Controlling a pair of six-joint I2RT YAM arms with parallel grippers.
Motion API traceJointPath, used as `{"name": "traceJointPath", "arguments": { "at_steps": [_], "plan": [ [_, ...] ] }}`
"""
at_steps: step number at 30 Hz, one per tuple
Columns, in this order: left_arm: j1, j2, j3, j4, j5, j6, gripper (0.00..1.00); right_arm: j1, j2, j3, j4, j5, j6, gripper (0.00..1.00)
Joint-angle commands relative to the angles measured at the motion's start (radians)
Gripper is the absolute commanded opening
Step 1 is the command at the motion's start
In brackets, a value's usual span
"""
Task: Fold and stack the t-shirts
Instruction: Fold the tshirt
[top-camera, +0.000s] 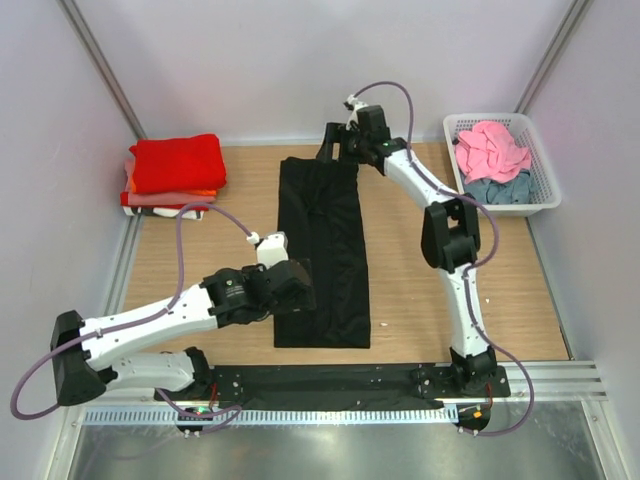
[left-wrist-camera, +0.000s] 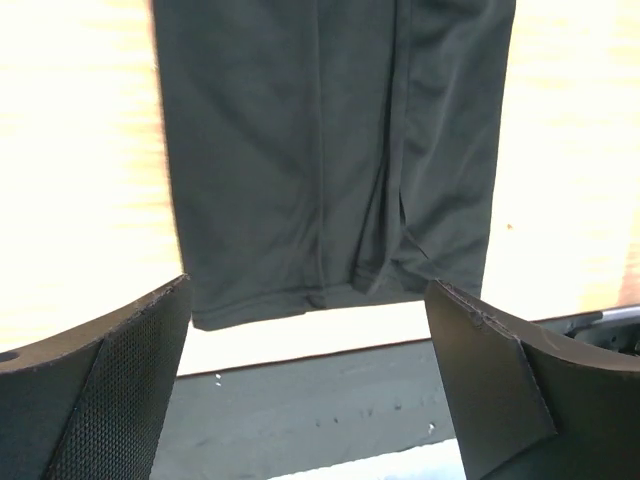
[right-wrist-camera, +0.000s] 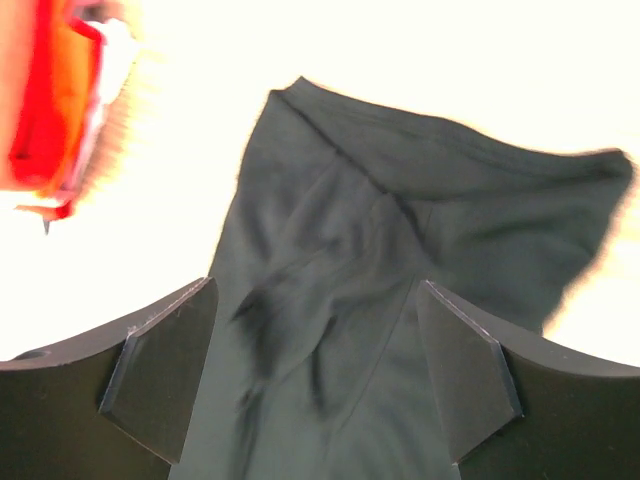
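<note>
A black t-shirt (top-camera: 322, 250) lies on the table as a long narrow strip, running from the far middle towards me. My left gripper (top-camera: 292, 292) is open and empty over the strip's near left part. In the left wrist view the shirt's near hem (left-wrist-camera: 320, 180) lies ahead of the open gripper (left-wrist-camera: 308, 300). My right gripper (top-camera: 334, 145) is open and hovers at the strip's far end. In the right wrist view the wrinkled black cloth (right-wrist-camera: 340, 260) lies under the open gripper (right-wrist-camera: 318, 300). Nothing is pinched.
A folded stack of red, orange and white shirts (top-camera: 175, 172) sits at the far left, and also shows in the right wrist view (right-wrist-camera: 50, 100). A white lattice basket (top-camera: 545, 185) at the far right holds a pink shirt (top-camera: 490, 148) and a grey-blue one (top-camera: 497, 190). A black base plate (left-wrist-camera: 320, 400) lines the near edge.
</note>
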Motion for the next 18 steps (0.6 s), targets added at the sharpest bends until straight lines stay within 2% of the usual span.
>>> {"name": "traceJointPath", "arguments": {
  "at_steps": [1,2,3,5,6,7,9,11,12,13,16,18],
  "plan": [
    [0.005,-0.048,-0.030,-0.002,-0.107,0.014,1.00,0.002,-0.255,-0.133,-0.005,0.057,-0.034,0.87],
    [0.006,-0.061,-0.059,0.011,-0.101,0.018,1.00,0.004,-0.351,-0.196,0.009,0.071,-0.032,0.87],
    [0.014,-0.084,-0.073,0.040,-0.097,0.028,1.00,0.008,-0.415,-0.342,0.027,0.105,-0.029,0.87],
    [0.025,-0.105,-0.106,0.056,-0.094,0.035,1.00,0.024,-0.532,-0.498,0.063,0.163,-0.008,0.87],
    [0.034,-0.128,-0.116,0.060,-0.100,0.035,1.00,0.030,-0.659,-0.643,0.069,0.190,0.006,0.87],
    [0.037,-0.143,-0.134,0.061,-0.104,0.034,1.00,0.048,-0.715,-0.719,0.066,0.238,0.024,0.87],
    [0.046,-0.173,-0.160,0.068,-0.113,0.028,1.00,0.071,-0.886,-0.934,0.060,0.261,0.099,0.87],
    [0.051,-0.223,-0.215,0.099,-0.114,0.025,1.00,0.120,-0.998,-1.070,0.032,0.292,0.138,0.86],
    [0.056,-0.242,-0.234,0.106,-0.110,0.017,1.00,0.137,-1.049,-1.200,0.019,0.345,0.185,0.86],
    [0.056,-0.271,-0.254,0.116,-0.103,0.009,1.00,0.151,-1.161,-1.270,0.011,0.358,0.217,0.86],
    [0.059,-0.312,-0.346,0.168,-0.069,-0.026,1.00,0.200,-1.356,-1.511,0.024,0.337,0.346,0.80],
    [0.063,-0.334,-0.410,0.224,-0.046,-0.038,1.00,0.247,-1.437,-1.627,0.025,0.315,0.389,0.74]
  ]
}}
